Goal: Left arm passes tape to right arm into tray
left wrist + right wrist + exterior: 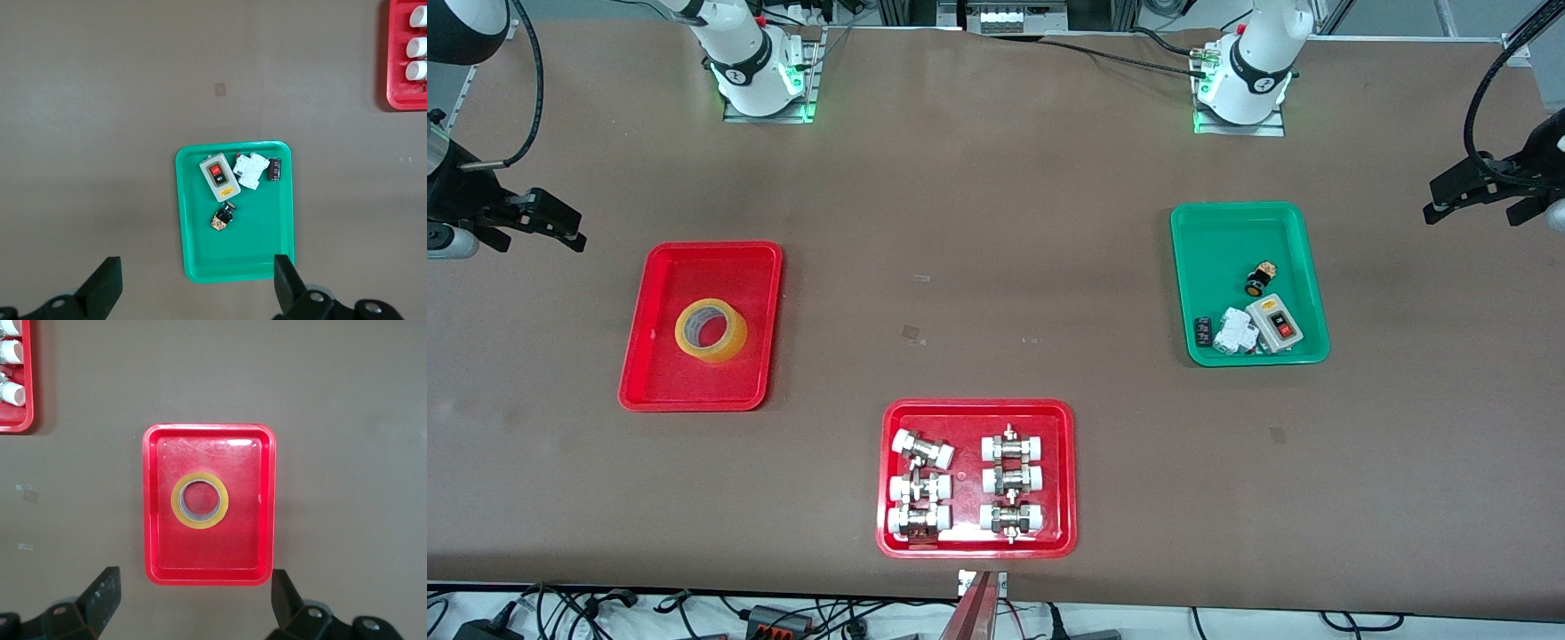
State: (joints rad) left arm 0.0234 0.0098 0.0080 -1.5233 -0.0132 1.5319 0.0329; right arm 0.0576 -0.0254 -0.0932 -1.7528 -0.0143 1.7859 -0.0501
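Note:
The yellow tape lies flat in the plain red tray toward the right arm's end of the table. It also shows in the right wrist view, in the middle of the tray. My right gripper is open and empty, high over the table at its own end, with the tray below it in its wrist view. My left gripper is open and empty, high over the table at the left arm's end, above the edge of a green tray.
A green tray with a switch box, a breaker and small parts lies toward the left arm's end; it also shows in the left wrist view. A red tray of pipe fittings lies nearest the front camera, mid-table.

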